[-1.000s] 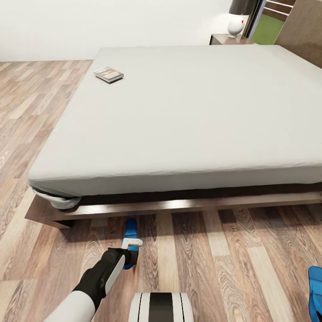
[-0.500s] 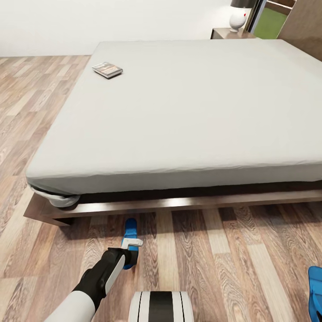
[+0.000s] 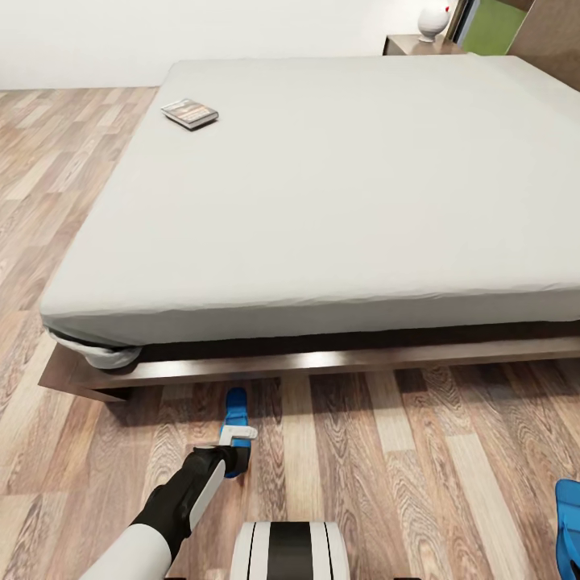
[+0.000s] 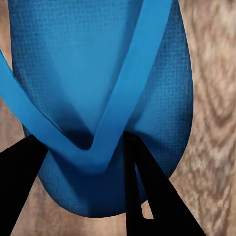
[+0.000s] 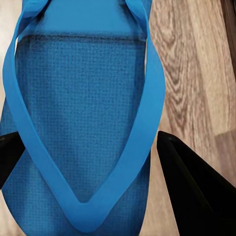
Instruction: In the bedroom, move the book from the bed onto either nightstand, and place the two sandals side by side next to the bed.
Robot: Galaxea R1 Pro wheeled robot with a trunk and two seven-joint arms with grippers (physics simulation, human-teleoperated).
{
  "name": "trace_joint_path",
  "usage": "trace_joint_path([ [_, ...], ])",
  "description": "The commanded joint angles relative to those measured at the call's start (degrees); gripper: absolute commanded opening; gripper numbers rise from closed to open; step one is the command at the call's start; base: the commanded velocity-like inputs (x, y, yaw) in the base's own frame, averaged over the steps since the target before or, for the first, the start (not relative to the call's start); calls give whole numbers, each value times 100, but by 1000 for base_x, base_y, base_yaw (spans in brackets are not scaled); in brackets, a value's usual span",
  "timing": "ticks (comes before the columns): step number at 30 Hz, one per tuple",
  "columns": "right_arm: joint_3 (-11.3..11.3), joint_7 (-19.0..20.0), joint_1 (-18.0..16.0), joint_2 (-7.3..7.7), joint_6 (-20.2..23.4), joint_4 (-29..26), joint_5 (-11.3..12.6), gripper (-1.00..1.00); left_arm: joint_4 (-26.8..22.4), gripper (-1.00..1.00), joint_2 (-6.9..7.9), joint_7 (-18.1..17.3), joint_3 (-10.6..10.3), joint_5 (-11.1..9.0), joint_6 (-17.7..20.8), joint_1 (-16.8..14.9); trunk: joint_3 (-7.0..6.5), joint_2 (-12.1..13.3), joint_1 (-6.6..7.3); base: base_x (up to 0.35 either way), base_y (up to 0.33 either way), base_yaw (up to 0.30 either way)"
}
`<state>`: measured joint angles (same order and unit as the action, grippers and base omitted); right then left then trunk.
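Note:
The book lies on the bed's grey mattress, near its far left corner. One blue sandal points at the bed frame, low over the floor. My left gripper is shut on its near end. In the left wrist view the black fingers straddle the strap junction of that sandal. The second sandal shows at the lower right edge. In the right wrist view this sandal sits between the two fingers, which touch its long edges. A nightstand stands beyond the bed.
A white lamp base stands on the nightstand. Wood-plank floor runs along the bed's near side and past its left side. A crumpled sheet corner hangs at the frame's near left corner. My white base is at the bottom.
The camera has tipped downward, so the bed, book and nightstand sit higher in the picture and the lampshade has left the top. Both sandals and the left arm keep their places.

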<state>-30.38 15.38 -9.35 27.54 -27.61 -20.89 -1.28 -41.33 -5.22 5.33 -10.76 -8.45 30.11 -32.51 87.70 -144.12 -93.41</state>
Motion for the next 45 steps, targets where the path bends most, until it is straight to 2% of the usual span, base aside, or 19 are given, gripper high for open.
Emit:
trace_joint_path([
  [1,-47,38,-5,-3,-15,6,-12,-100,-7,-100,4,56,-23,-61,23,-1,3,-1,1,0,0,0],
  [3,-45,38,-5,-3,-16,6,-12,-100,-7,-100,4,55,-23,-61,22,-1,3,-1,1,0,0,0],
  [15,-39,40,-5,-3,-16,6,-12,-100,-45,-100,4,55,-23,-61,22,-1,269,-17,-30,0,0,0],
  [30,-31,39,-5,-3,-16,6,-12,-100,-31,-100,-3,63,-57,-64,21,1,269,-17,-30,0,0,0],
  [41,-29,36,-5,-3,-16,6,-12,-100,-48,-100,2,57,-76,-62,10,2,513,-32,-58,0,0,0],
  [44,-29,36,-5,-3,-16,6,-12,-100,-52,-100,3,61,-84,-65,-142,11,513,-32,-58,0,0,0],
  [45,-29,37,-5,-3,-16,6,-12,-100,-51,100,3,64,-92,-67,-186,12,513,-32,-58,0,0,0],
])
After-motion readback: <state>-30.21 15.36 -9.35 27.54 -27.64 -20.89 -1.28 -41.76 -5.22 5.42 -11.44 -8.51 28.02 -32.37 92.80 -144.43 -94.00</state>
